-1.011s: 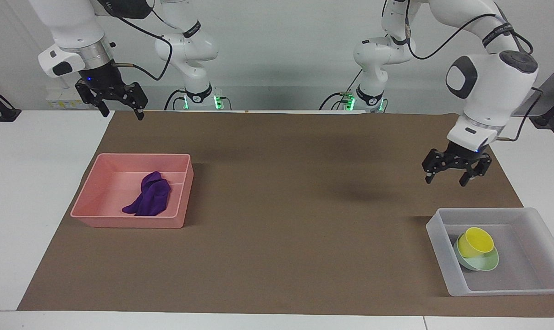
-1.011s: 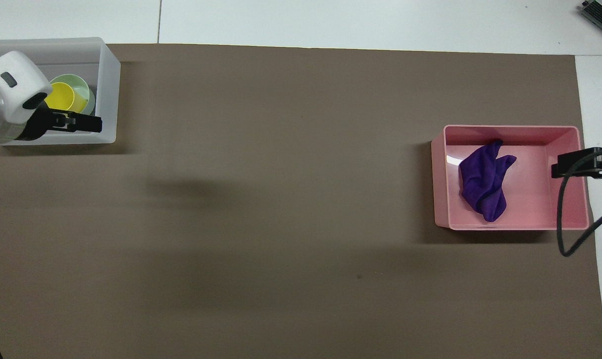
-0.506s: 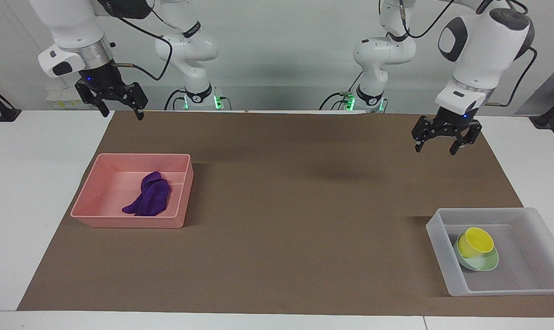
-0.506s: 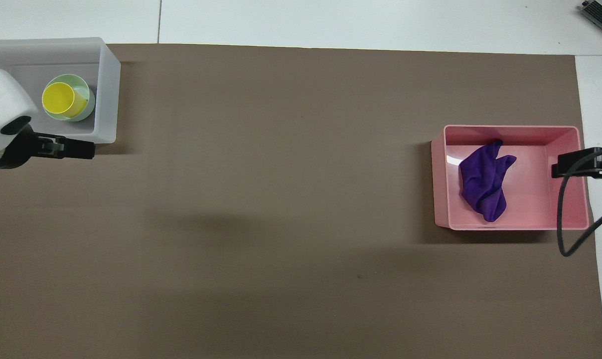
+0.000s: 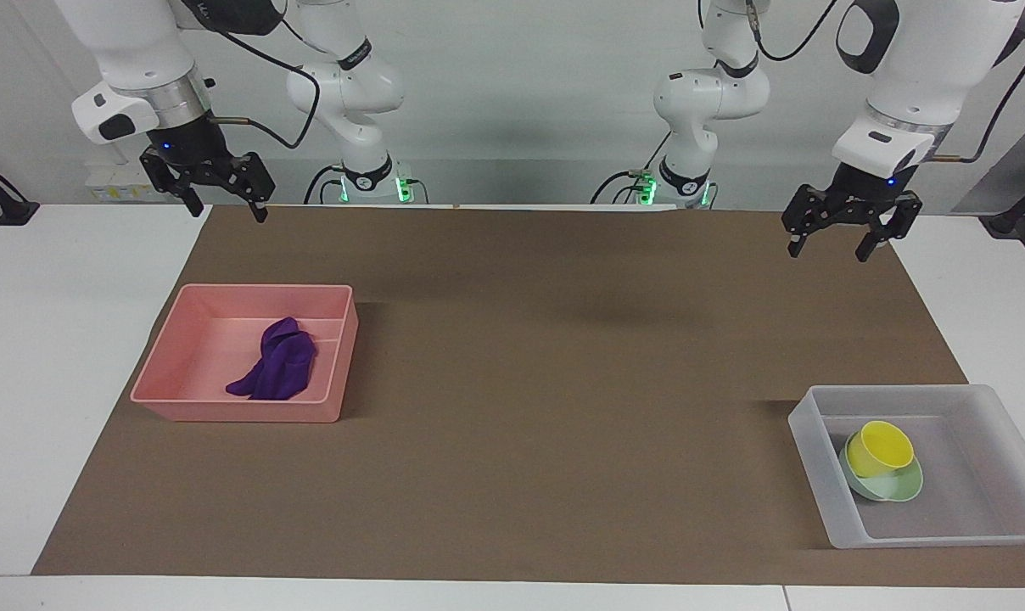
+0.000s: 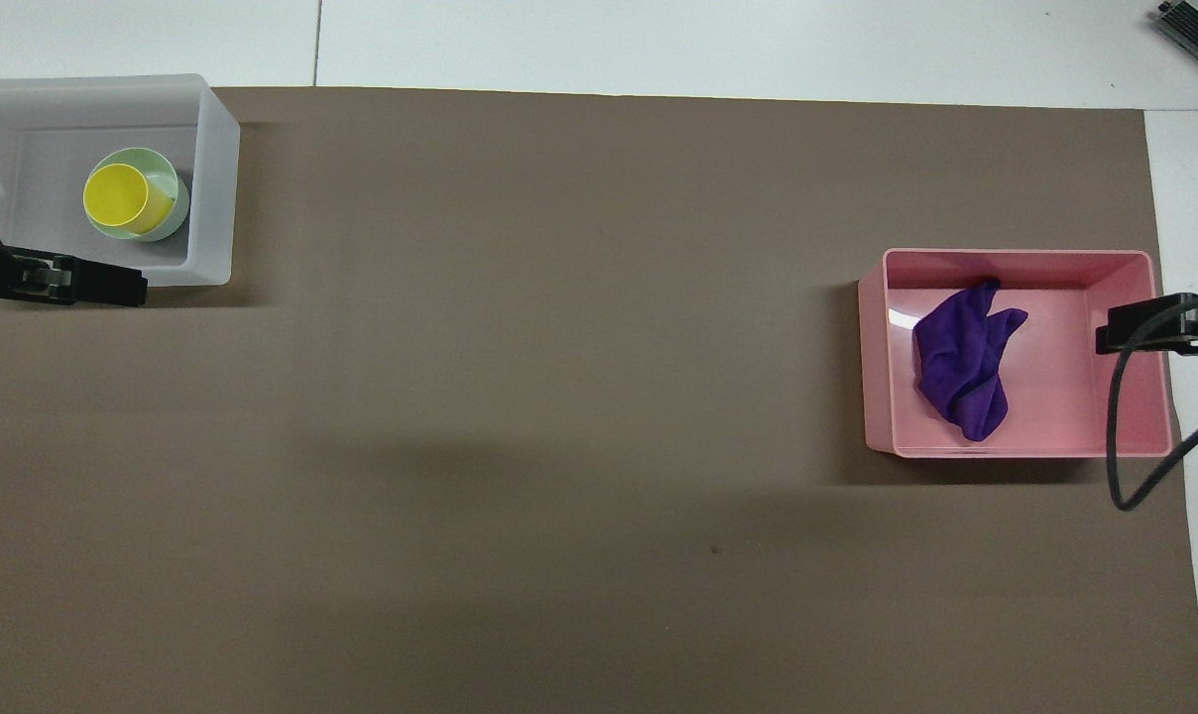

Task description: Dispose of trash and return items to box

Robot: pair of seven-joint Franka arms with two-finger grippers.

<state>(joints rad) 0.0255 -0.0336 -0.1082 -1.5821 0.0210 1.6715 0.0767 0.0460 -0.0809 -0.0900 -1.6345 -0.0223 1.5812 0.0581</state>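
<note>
A white wall backs the white tabletop (image 5: 71, 356), most of which is covered by a brown mat (image 5: 512, 373). At the right arm's end the purple rag (image 5: 277, 370) is seen in the pink tray (image 5: 330, 348); at the left arm's end the yellow cup (image 5: 879, 448) is nested in the mint-green bowl (image 5: 894, 488) inside the translucent box (image 5: 818, 475). The left gripper (image 5: 848, 227) and right gripper (image 5: 215, 188) are held high over the mat's left and right ends, jaws spread wide and empty.

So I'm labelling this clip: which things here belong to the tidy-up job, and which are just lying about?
Part of the job:
- purple rag, in the pink tray
- yellow cup, sitting in the mint-green bowl
- translucent tray holding both

Just there:
- brown mat
- left gripper and right gripper, both open, raised, empty
</note>
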